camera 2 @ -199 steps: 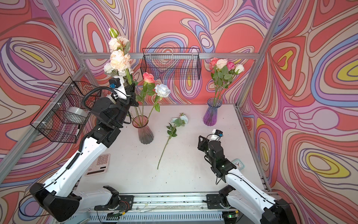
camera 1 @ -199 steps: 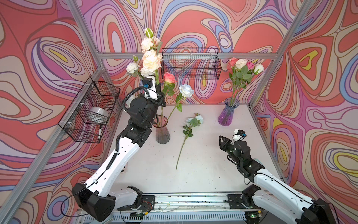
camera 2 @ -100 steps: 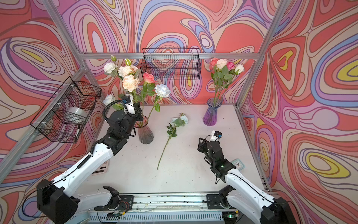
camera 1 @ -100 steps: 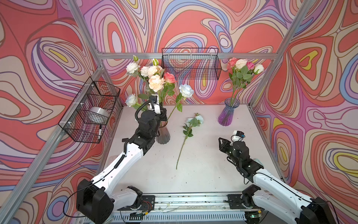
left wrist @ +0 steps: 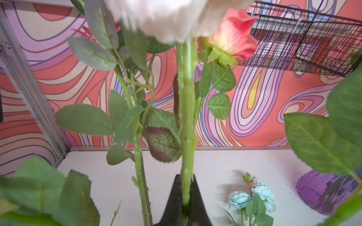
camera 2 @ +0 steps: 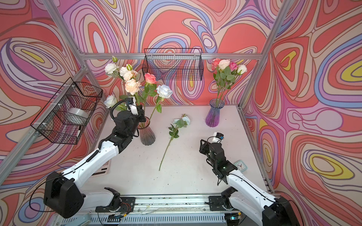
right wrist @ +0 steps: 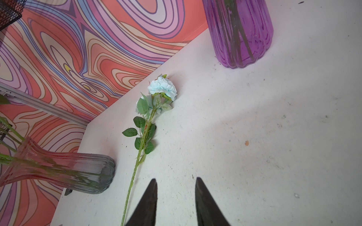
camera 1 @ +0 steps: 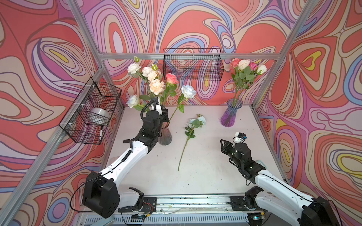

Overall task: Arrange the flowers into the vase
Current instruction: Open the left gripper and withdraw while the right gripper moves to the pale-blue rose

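The left gripper (left wrist: 185, 179) is clenched on a thick green peony stem (left wrist: 186, 97). It holds the stem upright just above the mouth of a smoky glass vase (camera 1: 165, 137) at the left rear of the table (camera 1: 205, 166). A coral rose (camera 1: 171, 78) and a white rose (camera 1: 188, 91) lean from that vase. One pale blue flower (camera 1: 195, 122) lies flat mid-table. The right gripper (right wrist: 175, 195) hangs released and empty over bare table. At the back right, a purple vase (camera 1: 229, 115) holds four roses (camera 1: 247, 67).

table (camera 1: 205, 160): white, scuffed
10 o'clock: smoky vase (camera 1: 166, 138), upright
1 o'clock: purple vase (camera 1: 228, 118), upright
centre: pale blue flower (camera 1: 189, 134) flat, bloom toward 1 o'clock
4 o'clock: small clock (camera 2: 240, 166)
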Robot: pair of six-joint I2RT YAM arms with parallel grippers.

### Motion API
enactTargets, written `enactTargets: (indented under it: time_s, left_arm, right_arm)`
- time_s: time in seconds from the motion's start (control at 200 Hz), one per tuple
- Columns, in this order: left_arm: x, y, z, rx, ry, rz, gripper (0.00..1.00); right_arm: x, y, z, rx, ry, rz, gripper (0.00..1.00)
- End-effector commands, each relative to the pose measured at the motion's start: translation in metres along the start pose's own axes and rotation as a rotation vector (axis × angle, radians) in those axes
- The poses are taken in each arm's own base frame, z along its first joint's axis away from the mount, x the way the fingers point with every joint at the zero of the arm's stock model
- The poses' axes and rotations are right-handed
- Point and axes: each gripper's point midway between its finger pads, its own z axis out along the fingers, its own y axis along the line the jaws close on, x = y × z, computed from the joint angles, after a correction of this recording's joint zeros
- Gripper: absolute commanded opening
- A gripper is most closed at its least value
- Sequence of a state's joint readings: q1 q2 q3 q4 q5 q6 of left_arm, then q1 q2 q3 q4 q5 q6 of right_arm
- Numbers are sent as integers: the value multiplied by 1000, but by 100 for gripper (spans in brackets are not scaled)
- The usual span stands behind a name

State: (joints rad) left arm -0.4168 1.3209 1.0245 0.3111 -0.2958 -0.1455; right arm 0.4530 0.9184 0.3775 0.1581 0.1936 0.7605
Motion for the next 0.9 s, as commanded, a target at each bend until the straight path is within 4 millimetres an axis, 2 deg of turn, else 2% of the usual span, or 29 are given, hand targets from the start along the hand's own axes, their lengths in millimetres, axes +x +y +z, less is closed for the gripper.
enactTargets:
  time_s: [0.0,0.195,0.295,0.345,0.436,0.481,0.636,0.786,0.896]
  left_arm:
    - [5,3,3,-8,-3,-46,0]
    - [14,2,-3,16,4,-69,0]
    - [15,1,-8,34,8,-76,6]
    - [15,0,-11,44,11,-75,10]
    - [14,1,-19,52,14,-76,28]
    - [13,1,-22,60,12,-71,33]
    - [-5,2,-39,73,8,-67,55]
    - [-26,1,-60,100,12,-71,60]
    - [-45,3,-89,129,6,-80,63]
  right_arm:
    - [0,-2,-1,2,-8,-9,33]
    - [-1,-2,-2,2,-15,-14,34]
    - [-2,-1,-2,2,-16,-14,34]
    - [-2,0,-2,-1,-17,-14,34]
    - [-2,0,-1,-3,-15,-12,34]
    - [-1,1,0,-7,-10,-10,34]
    - [-3,6,3,-15,-6,-18,34]
    - [-3,12,10,-28,5,-23,34]
    - [-2,16,15,-39,15,-21,34]
